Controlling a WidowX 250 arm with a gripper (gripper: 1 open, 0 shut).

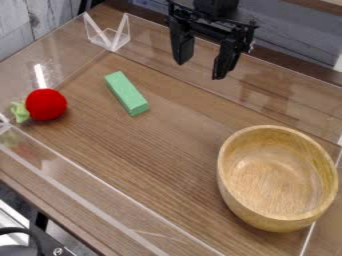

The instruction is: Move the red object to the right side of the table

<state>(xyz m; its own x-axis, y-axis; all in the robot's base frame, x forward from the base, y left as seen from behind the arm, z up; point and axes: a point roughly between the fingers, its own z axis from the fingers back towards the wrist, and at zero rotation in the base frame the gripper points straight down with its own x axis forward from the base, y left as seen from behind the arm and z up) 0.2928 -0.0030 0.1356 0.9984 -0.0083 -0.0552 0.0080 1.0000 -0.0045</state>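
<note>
The red object (pixel 46 104) is sitting at nine o'clock on the table (pixel 174 140), near the left acrylic wall, its green tuft pointing outward. It is probably light, smooth and apt to roll, so gripping across its round middle, away from the leaves, looks safest. The gripper (pixel 203 57) is hanging at twelve o'clock, pointing down, its fingers spread and pinching nothing, well apart from the fruit

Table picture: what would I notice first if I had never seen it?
Probably the bright red toy fruit by the left wall of the table, then the big wooden bowl at the lower right. A green block lies between, and the black gripper hangs open at the top.
</note>
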